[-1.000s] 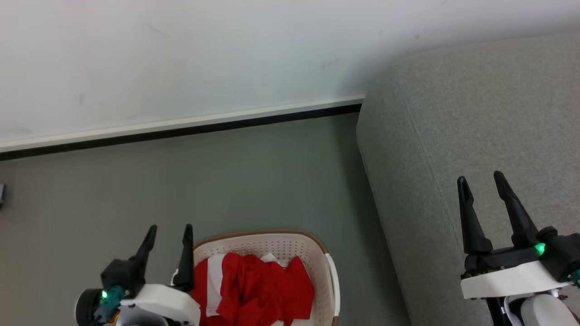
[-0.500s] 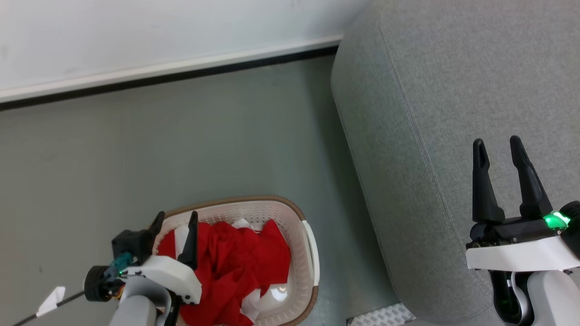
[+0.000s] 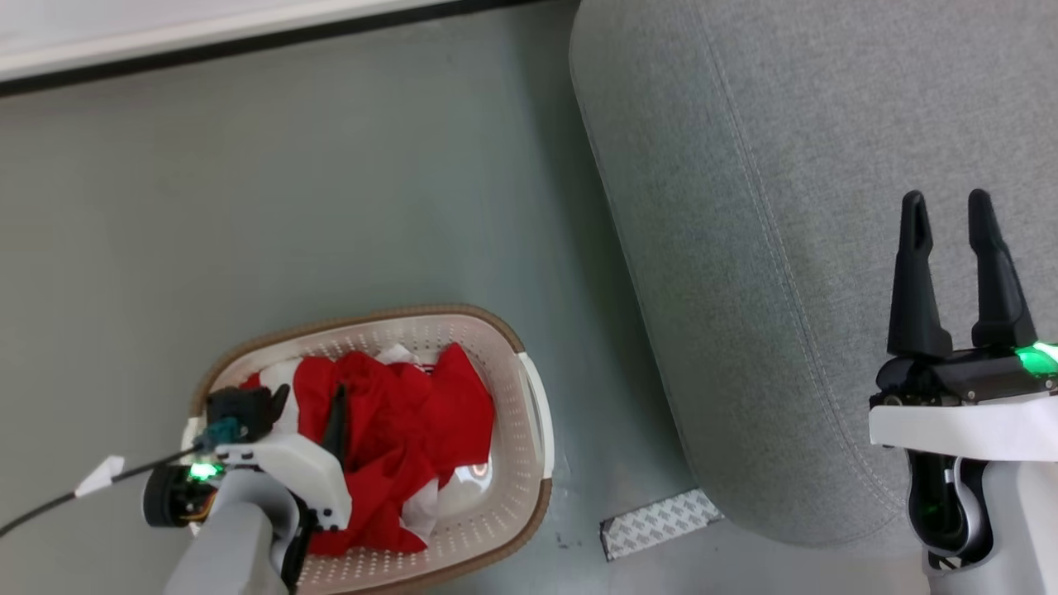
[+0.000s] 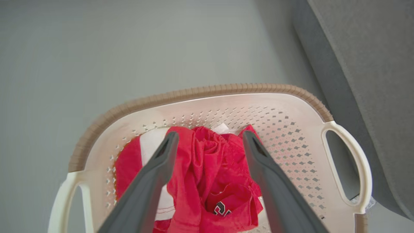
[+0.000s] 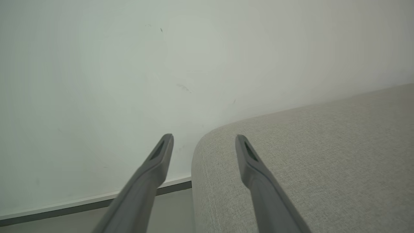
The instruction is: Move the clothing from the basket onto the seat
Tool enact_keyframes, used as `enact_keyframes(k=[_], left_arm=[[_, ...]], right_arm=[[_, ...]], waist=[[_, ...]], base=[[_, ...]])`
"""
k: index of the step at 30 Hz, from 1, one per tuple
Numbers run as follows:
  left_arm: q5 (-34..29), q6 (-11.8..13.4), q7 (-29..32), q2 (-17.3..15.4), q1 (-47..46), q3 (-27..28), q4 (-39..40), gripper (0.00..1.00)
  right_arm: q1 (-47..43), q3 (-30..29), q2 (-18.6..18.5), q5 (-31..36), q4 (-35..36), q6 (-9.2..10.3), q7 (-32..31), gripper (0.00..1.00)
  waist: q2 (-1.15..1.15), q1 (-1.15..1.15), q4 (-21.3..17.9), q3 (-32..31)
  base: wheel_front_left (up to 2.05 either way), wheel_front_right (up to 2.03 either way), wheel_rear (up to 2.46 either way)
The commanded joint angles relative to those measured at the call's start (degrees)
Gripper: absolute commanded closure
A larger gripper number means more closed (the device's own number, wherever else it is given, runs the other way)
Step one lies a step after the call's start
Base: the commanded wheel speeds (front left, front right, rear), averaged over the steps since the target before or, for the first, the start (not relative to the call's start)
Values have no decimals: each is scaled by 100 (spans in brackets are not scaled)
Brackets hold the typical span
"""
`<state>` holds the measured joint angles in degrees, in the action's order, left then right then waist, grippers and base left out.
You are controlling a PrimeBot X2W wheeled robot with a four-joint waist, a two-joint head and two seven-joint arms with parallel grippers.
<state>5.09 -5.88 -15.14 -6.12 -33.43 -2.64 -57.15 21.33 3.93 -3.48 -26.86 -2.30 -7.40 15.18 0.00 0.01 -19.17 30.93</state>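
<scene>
The clothing [image 3: 405, 430], crumpled red fabric with white panels, lies in the cream basket [image 3: 517, 463] with a brown rim, which stands on the floor left of the seat [image 3: 785, 207]. My left gripper [image 3: 309, 393] hangs open above the basket's left half, fingers pointing down at the garments. In the left wrist view its fingers [image 4: 155, 171] straddle the clothing [image 4: 210, 168] inside the basket [image 4: 226, 92], with nothing held. My right gripper [image 3: 946, 198] stands open over the light grey seat, empty. In the right wrist view that gripper [image 5: 203, 136] points past the seat's rounded corner [image 5: 307, 155] at the wall.
Grey floor [image 3: 331, 182] runs between basket and seat. A white wall with a dark baseboard [image 3: 248, 41] closes the far side. A patterned strip [image 3: 661, 522] lies on the floor at the seat's near corner. A cable with a white tag [image 3: 99, 475] trails from my left wrist.
The head camera has tipped down, bringing the whole basket into view. My left gripper has moved from beside the basket's left edge to over the clothing. Both grippers stay open.
</scene>
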Motion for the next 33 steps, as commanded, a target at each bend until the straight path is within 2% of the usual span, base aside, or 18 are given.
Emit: enact_keyframes(k=[1,12,21,29,33], left_arm=[[-40,-4,45,-91,-219,-41,-237,0],[-169,46,685,-328,-1155,-285,-1292,0],[-305,341,1454,-612,-1561,-440,-1565,0],[-369,317,1855,-845,-1795,-611,-1618,0],[-364,230,2134,-832,-1771,-683,-1642,0]], right_arm=[[124,-42,30,-46,64,-17,-2,0],[409,-36,61,-164,468,-17,-2,0],[518,6,62,-353,829,-17,-3,0],[570,57,61,-535,936,-17,-3,0],[541,26,62,-562,937,-17,-3,0]], waist=[[0,-1,-97,219],[0,-1,-377,896],[0,-1,-662,1346],[0,-1,-907,1666],[0,-1,-927,1708]], base=[[0,0,0],[0,0,0],[0,0,0],[0,0,0],[0,0,0]])
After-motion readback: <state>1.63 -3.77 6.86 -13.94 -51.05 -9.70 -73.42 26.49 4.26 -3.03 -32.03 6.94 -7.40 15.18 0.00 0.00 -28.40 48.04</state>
